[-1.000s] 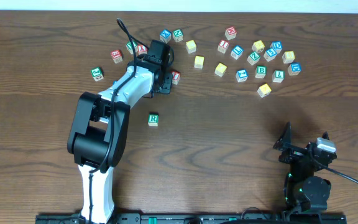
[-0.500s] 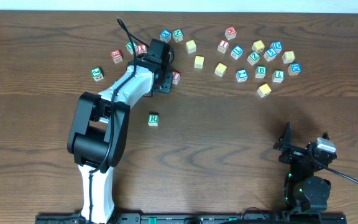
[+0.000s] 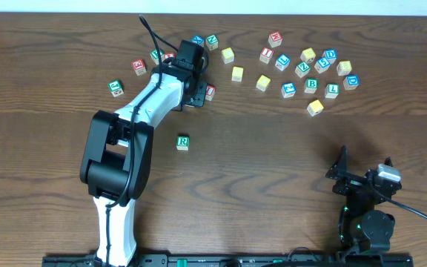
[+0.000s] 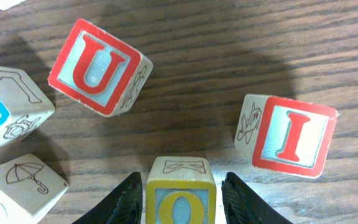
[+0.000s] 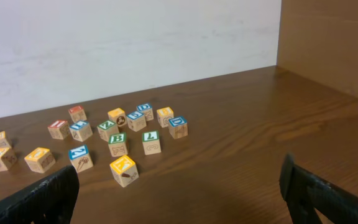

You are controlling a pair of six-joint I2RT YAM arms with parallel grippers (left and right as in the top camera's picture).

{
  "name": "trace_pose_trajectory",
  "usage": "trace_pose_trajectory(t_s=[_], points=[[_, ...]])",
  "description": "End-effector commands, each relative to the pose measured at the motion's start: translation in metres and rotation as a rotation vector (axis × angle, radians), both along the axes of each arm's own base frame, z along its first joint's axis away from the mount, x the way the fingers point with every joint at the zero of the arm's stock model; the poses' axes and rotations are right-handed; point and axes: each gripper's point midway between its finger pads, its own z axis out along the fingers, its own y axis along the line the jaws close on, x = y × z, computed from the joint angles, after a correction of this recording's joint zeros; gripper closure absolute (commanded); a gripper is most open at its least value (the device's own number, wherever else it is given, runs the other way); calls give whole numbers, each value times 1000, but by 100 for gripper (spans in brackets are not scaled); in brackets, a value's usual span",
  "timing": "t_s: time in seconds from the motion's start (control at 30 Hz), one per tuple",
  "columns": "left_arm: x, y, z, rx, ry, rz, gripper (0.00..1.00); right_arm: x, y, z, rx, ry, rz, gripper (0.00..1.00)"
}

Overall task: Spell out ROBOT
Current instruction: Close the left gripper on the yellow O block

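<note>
Between the left fingers sits a half-cropped yellow O cube; right fingers gape wide.

Five cubes are counted in the left wrist view: one red U, one red I, one yellow O, one blue-lettered cube, one umbrella-marked cube.

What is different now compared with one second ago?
The left gripper, part open around the yellow O cube, moved slightly forward, away from its base. Nothing was grasped or released. The right gripper, R cube and I cube stayed put.
</note>
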Motion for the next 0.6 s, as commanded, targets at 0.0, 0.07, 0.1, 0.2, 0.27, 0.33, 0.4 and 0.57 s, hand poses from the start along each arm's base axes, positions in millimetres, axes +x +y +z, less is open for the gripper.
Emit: trace_pose_trajectory(t_s=[0.0, 0.07, 0.1, 0.2, 0.27, 0.33, 0.4, 0.57], points=[[5, 2, 16, 1, -28, -6, 59, 0, 1, -1, 13, 2, 2, 1], [5, 2, 16, 1, -28, -6, 59, 0, 1, -1, 13, 2, 2, 1], [5, 2, 16, 1, -29, -6, 59, 0, 1, -1, 13, 2, 2, 1], [5, 2, 16, 1, -29, -6, 59, 0, 1, -1, 13, 2, 2, 1], [5, 2, 16, 1, -29, -6, 59, 0, 2, -1, 13, 2, 2, 1], [5, 2, 16, 2, -29, -9, 59, 0, 1, -1, 13, 2, 2, 1], [5, 2, 16, 2, -29, -9, 60, 0, 2, -1, 13, 2, 2, 1], [5, 2, 17, 2, -30, -9, 73, 0, 1, -1, 13, 2, 2, 1]])
